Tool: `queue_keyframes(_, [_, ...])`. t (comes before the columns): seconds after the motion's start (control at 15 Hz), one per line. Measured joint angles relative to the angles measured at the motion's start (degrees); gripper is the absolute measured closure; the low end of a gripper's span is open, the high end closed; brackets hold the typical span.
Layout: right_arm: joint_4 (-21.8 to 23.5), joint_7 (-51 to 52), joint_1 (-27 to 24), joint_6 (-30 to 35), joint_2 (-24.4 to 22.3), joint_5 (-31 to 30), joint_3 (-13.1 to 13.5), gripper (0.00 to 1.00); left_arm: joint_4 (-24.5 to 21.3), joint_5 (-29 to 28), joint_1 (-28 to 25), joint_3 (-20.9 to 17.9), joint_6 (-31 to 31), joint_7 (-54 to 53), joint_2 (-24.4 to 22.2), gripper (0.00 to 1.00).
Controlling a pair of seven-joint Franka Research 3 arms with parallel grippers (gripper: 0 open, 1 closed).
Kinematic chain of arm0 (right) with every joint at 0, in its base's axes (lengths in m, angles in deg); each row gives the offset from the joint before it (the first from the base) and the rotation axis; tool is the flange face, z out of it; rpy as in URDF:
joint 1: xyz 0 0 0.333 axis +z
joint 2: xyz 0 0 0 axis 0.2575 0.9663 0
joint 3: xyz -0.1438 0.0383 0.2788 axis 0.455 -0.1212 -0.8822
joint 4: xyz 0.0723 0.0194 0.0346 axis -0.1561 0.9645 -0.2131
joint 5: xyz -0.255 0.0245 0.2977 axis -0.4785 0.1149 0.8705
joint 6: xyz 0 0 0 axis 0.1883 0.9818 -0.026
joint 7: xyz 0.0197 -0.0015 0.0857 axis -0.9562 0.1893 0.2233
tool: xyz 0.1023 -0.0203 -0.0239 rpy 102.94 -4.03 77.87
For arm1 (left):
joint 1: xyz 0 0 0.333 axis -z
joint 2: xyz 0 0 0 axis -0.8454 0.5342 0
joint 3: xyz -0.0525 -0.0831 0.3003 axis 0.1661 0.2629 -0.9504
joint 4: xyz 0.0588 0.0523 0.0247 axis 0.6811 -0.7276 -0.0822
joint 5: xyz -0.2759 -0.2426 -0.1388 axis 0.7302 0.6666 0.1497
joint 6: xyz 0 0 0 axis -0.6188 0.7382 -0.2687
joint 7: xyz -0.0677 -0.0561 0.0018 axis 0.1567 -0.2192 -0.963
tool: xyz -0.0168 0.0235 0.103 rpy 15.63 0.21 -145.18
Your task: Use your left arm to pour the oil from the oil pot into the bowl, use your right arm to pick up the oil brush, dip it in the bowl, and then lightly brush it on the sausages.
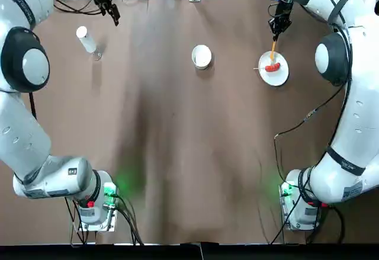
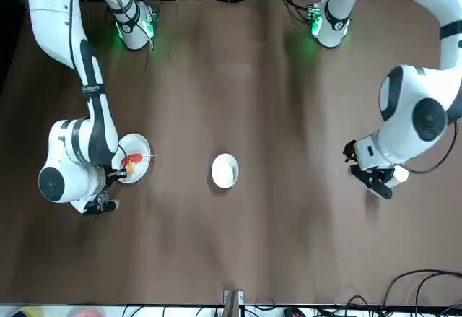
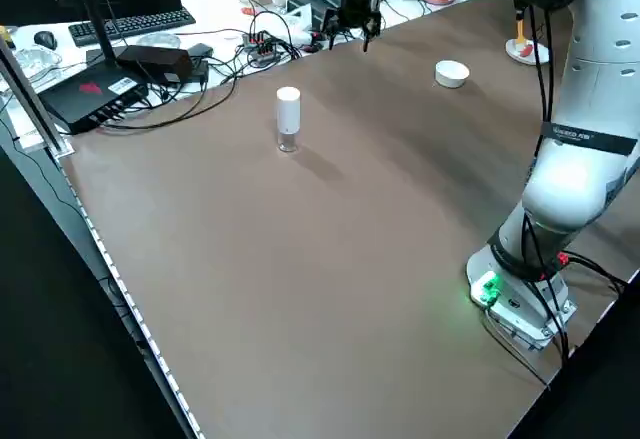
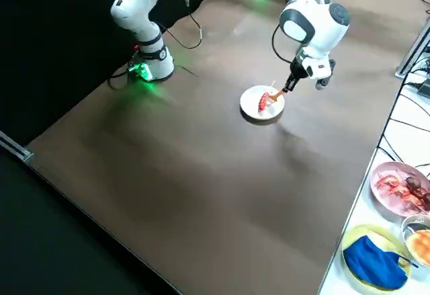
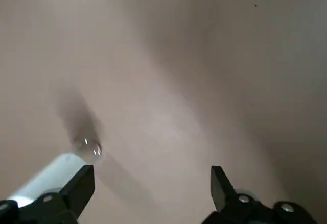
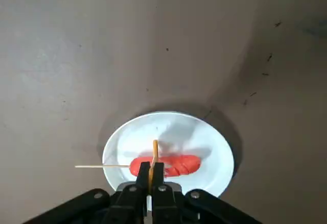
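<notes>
While the right gripper (image 6: 152, 175) pinches the brush (image 1: 273, 49) over the sausage (image 6: 166, 165) on its plate (image 6: 214, 147), pressing hard could roll the sausage off (left gripper (image 5: 152, 183) open beside the oil pot (image 1: 86, 39)).

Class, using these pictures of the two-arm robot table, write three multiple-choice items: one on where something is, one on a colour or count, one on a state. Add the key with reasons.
1. Where is the oil pot?
A. on the plate
B. standing on the table, near the left tool
C. inside the bowl

2. How many sausages lie on the plate?
A. one
B. two
C. three

3. What is the right tool doing?
A. open and empty
B. shut on the oil brush
C. shut on the bowl

Key: B, the pot stands alone by that tool; A, a single red sausage; B, fingers pinch the brush above the sausage.
</notes>
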State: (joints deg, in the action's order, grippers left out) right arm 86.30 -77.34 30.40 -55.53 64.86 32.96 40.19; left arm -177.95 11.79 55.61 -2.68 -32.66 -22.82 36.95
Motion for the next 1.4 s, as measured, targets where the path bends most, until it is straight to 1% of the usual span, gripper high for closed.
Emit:
queue_keyframes(0.2, [0.0,-2.5,1.5,0.7,0.0,0.6,-0.1,0.96,0.6,-1.4,2.2,0.2,5.9,11.6,-3.6,0.00])
queue_keyframes(0.4, [0.0,-3.8,3.1,3.7,0.0,4.4,-0.1,0.96,0.6,-1.4,2.2,1.0,13.3,17.6,-10.5,0.00])
queue_keyframes(0.53, [-0.1,-4.0,3.4,5.5,-0.1,5.7,-0.1,0.96,-0.4,-1.2,2.1,1.0,16.2,20.3,-14.8,0.00])
queue_keyframes(0.67, [-0.1,-3.6,3.2,7.1,-0.2,6.0,0.1,0.96,-2.1,-0.9,1.6,1.0,16.6,20.8,-17.6,0.00])
queue_keyframes(0.87, [-0.1,0.8,2.4,9.3,-0.2,6.0,0.3,0.96,-4.0,0.5,0.5,1.0,16.6,20.9,-18.9,0.00])
queue_keyframes(1.0, [-0.1,4.2,1.1,9.4,-0.2,5.9,0.5,0.96,-5.0,2.3,-0.7,1.0,16.0,21.0,-19.1,0.00])
queue_keyframes(1.07, [-0.1,7.5,-0.5,9.4,-0.2,5.9,0.5,0.96,-6.8,3.6,-2.0,1.0,14.3,21.0,-19.5,0.00])
queue_keyframes(1.2, [-0.1,10.2,-1.8,9.3,-0.2,5.9,0.6,0.96,-8.2,4.2,-2.9,1.0,13.8,21.0,-20.2,0.00])
queue_keyframes(1.4, [-0.1,12.9,-3.3,6.9,-0.2,5.8,0.6,0.96,-8.4,4.3,-3.0,1.0,13.9,21.1,-20.4,0.00])
